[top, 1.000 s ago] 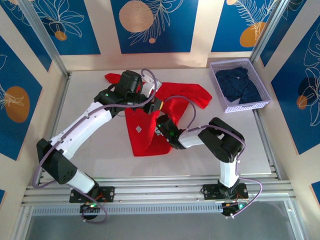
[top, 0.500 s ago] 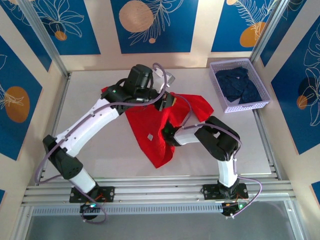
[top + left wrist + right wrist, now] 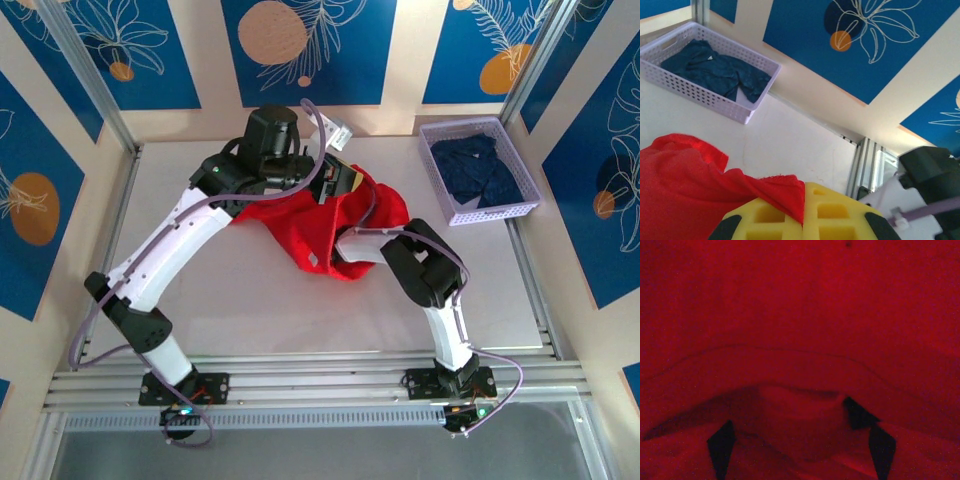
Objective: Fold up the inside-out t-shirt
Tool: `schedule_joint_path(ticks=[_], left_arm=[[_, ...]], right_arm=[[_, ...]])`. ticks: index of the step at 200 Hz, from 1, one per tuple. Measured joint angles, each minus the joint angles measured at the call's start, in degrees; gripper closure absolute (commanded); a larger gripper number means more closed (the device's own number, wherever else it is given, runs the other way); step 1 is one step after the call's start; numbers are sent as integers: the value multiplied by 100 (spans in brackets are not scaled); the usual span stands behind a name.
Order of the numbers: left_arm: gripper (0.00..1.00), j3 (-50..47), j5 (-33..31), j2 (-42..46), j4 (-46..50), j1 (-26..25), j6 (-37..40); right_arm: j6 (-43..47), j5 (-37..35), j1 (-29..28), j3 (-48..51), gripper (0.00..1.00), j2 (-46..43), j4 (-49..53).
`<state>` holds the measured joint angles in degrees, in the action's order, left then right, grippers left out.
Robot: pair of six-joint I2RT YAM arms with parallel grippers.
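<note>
Red t-shirt hung bunched over the surface, edge pinched in the left claw; right claw spread among its folds. Soft and limp, probably best held by hems.

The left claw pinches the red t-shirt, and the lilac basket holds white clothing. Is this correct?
Not quite: the basket holds dark navy clothing, as the left wrist view shows. The left claw does pinch the red t-shirt.
</note>
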<state>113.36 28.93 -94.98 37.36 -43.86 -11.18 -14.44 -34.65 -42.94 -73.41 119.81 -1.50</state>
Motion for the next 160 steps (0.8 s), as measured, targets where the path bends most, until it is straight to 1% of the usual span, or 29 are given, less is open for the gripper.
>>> schedule_joint_path(ticks=[58,97,146,160], left_arm=[[100,0,369,42,94,0,122],[100,-57,660,98,107,0,118],[100,-177,706,186,125,2,120],[100,-229,662,278,120,2,120]], right_arm=[[-50,352,243,-695,22,229,903],[37,610,380,-1414,22,566,1493],[201,863,592,-2275,21,1010,2092],[249,955,660,-2474,25,1104,2260]])
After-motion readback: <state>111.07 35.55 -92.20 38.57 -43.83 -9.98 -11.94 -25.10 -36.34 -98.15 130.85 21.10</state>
